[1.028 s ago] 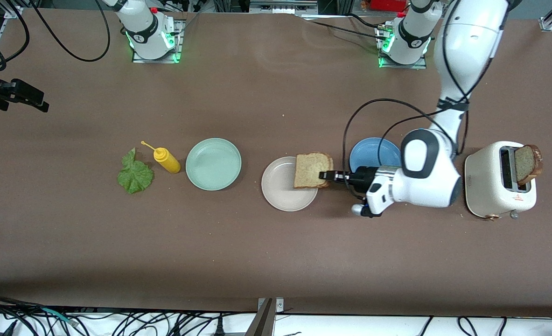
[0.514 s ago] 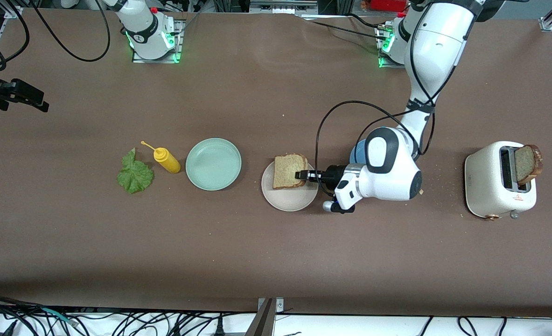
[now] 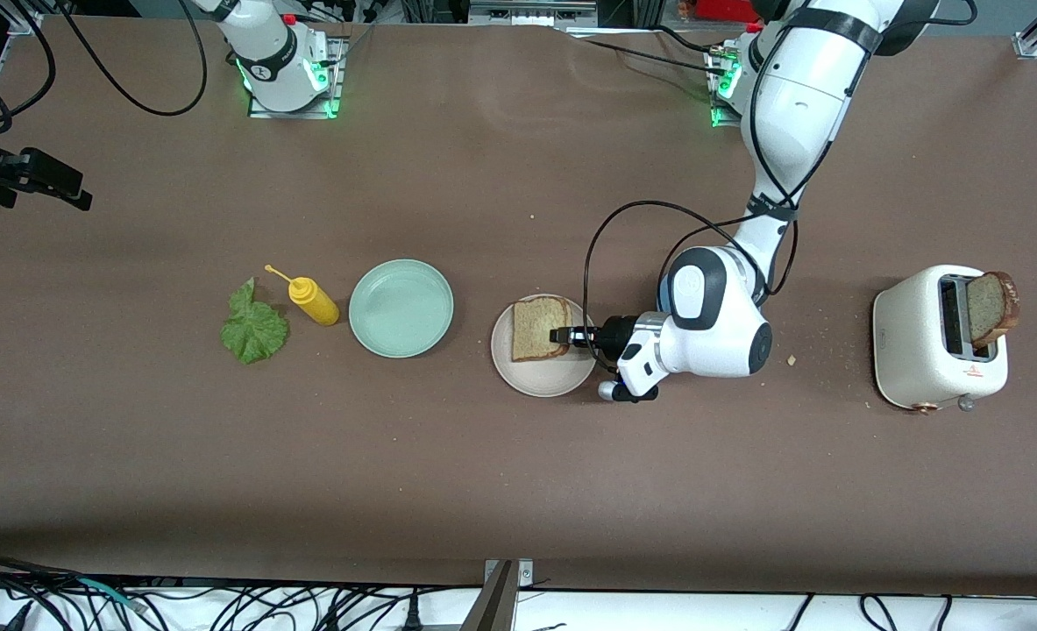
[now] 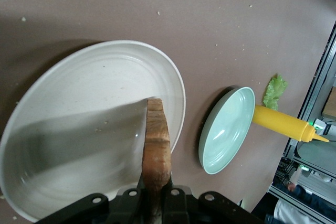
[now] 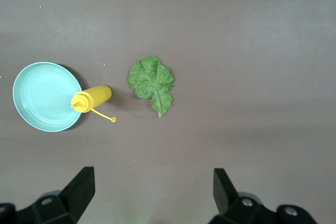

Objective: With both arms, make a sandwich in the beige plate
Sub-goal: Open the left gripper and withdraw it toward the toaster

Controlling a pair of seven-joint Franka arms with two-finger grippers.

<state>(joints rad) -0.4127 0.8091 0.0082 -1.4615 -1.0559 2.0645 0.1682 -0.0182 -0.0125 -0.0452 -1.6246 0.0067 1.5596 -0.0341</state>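
My left gripper (image 3: 560, 335) is shut on the edge of a square brown bread slice (image 3: 536, 329) and holds it low over the beige plate (image 3: 540, 386). In the left wrist view the slice (image 4: 156, 145) shows edge-on between the fingers (image 4: 176, 200), over the plate (image 4: 79, 87). I cannot tell whether the slice touches the plate. A second slice (image 3: 991, 307) stands in the toaster (image 3: 921, 350). The green lettuce leaf (image 3: 253, 329) lies on the table toward the right arm's end. My right gripper (image 5: 152, 174) is open and empty, high over the table above the leaf (image 5: 152, 83); it is at the left edge of the front view.
A yellow mustard bottle (image 3: 312, 301) lies between the leaf and the mint-green plate (image 3: 401, 308). Both show in the right wrist view, the bottle (image 5: 90, 98) and the plate (image 5: 44, 96). A black cable (image 3: 597, 254) loops above the left wrist. Crumbs lie near the toaster.
My left arm has carried the bread slice toward the right arm's end, from the plate's rim to over its middle. The blue plate is now hidden by the arm. The right arm has not moved.
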